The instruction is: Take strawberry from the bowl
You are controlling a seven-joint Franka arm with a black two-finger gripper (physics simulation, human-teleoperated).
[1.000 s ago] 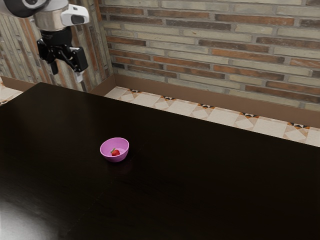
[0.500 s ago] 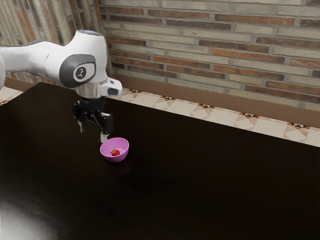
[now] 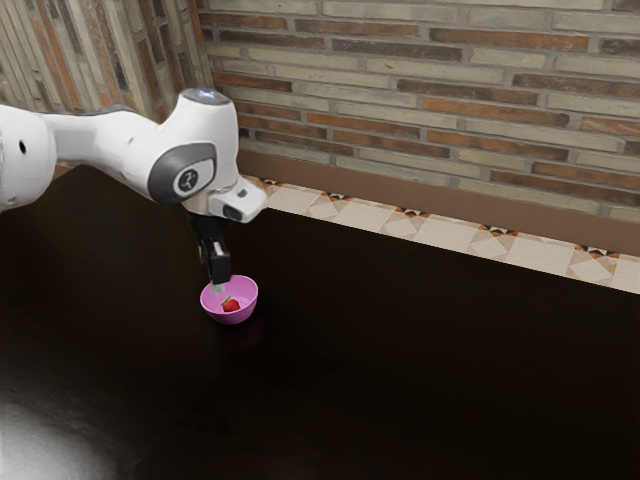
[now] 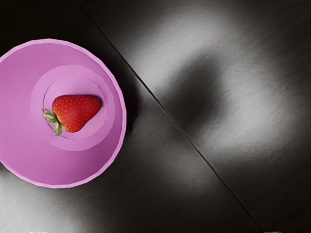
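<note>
The black gripper [image 3: 212, 274] hangs at the bowl's rim on the exterior view's left, turned nearly side-on, with its nearer fingertip overlapping the rim in the picture. It stands open; pale bits of both fingertips show far apart at the wrist view's lower edge. A pink bowl [image 3: 245, 314] rests upright on the table, holding a red strawberry [image 3: 231, 305]. From the wrist camera, the strawberry [image 4: 76, 112] lies on its side on the floor of the bowl [image 4: 19, 141], green leaves at one end. Nothing is held.
The dark table [image 3: 400, 350] has a thin seam running close beside the bowl. Beyond its far edge are a tiled floor [image 3: 370, 222] and a brick wall [image 3: 420, 100].
My arm has swung in from the exterior view's upper left, and the hand has come to the bowl and turned. The bowl and strawberry have stayed put.
</note>
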